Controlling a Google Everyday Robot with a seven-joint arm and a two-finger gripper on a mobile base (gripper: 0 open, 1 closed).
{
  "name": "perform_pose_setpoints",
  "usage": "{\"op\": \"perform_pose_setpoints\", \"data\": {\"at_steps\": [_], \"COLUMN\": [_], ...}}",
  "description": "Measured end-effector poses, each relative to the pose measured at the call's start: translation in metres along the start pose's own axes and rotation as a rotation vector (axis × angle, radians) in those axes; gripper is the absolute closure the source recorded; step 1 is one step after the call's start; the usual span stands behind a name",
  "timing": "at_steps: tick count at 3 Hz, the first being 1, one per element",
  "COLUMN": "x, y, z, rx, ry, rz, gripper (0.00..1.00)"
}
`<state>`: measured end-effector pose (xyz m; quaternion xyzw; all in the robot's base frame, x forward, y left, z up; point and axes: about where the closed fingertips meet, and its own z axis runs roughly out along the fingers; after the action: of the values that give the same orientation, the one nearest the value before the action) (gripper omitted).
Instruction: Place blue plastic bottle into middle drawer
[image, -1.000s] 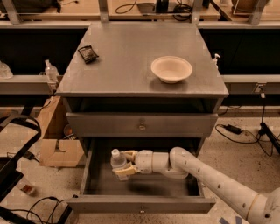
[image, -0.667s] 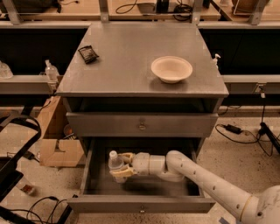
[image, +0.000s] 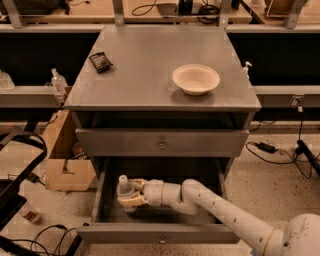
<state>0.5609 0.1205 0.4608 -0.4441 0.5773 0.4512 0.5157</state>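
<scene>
The middle drawer is pulled open at the bottom of the grey cabinet, its small knob on the front panel. The blue plastic bottle, clear with a white cap, stands roughly upright inside the drawer at its left side. My gripper reaches into the drawer from the right on the white arm. It is shut on the bottle, with one tan finger above and one below its body. The bottle's lower part is hidden by the fingers.
The like grey drawer above is shut. A white bowl and a black packet lie on the cabinet top. A small pump bottle stands at the right, a cardboard box and cables on the floor at the left.
My gripper has moved a little to the left inside the open drawer, carrying the bottle with it. The drawer and the things on top have not moved.
</scene>
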Motion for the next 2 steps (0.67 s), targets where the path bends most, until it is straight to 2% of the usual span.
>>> {"op": "perform_pose_setpoints", "data": {"at_steps": [1, 2], "x": [0.0060, 0.0061], "y": [0.0008, 0.0019], "z": [0.0053, 0.0073], "rx": [0.020, 0.018], "ry": [-0.009, -0.011], "rz": [0.006, 0.007], "gripper": [1.00, 0.85]}}
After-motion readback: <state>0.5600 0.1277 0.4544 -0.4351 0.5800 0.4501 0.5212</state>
